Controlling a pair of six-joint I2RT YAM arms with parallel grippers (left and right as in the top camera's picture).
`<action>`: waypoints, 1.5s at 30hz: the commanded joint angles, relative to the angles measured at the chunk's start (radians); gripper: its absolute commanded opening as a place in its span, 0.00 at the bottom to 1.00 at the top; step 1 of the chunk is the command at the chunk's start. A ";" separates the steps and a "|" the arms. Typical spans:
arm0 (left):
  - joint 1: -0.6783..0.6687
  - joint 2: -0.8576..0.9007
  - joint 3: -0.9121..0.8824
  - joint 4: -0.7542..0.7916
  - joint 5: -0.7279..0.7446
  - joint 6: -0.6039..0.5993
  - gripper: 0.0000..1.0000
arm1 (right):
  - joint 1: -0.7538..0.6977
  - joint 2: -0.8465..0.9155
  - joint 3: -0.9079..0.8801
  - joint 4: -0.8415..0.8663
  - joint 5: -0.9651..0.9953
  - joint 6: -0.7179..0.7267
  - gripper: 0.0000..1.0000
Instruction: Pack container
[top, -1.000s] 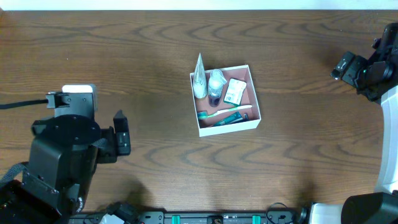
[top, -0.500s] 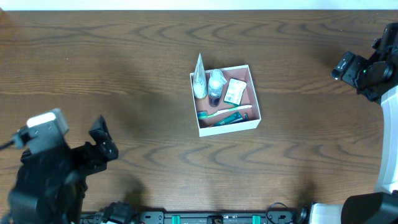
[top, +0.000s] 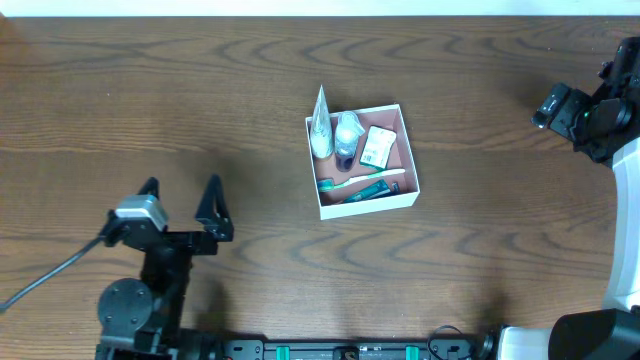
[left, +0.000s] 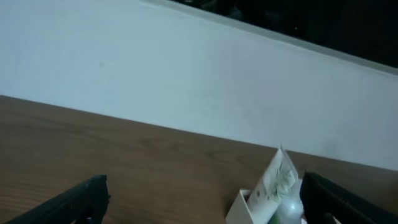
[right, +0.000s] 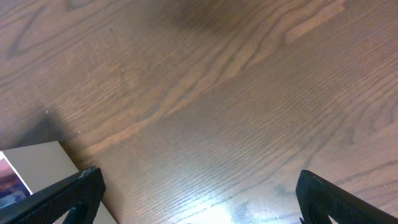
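The container (top: 368, 206) rests on the table (top: 480, 260) and holds a tube (top: 320, 128), a bottle (top: 347, 133), a small box (top: 378, 146) and a toothbrush (top: 352, 183). My left gripper (top: 181, 190) is well to the left of the container, nearer my base, jaws wide apart and empty. My right gripper (right: 199, 202) is well to the right of the container, jaws likewise wide apart, gripping nothing.

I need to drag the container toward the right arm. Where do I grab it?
Pinch the right wall of the container, in its far half, from straight above, one finger inside, one outside. The walls are thin and upright, and only the small box sits beside that stretch; the white tube and bottle crowd the left wall, the toothbrush the near one.
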 joint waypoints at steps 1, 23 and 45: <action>0.030 -0.064 -0.064 0.042 0.039 0.020 0.98 | -0.006 0.003 0.002 0.000 0.004 -0.011 0.99; 0.081 -0.258 -0.466 0.288 0.041 0.020 0.98 | -0.006 0.003 0.002 0.000 0.003 -0.011 0.99; 0.081 -0.255 -0.481 0.079 -0.007 0.035 0.98 | -0.006 0.003 0.002 0.000 0.003 -0.011 0.99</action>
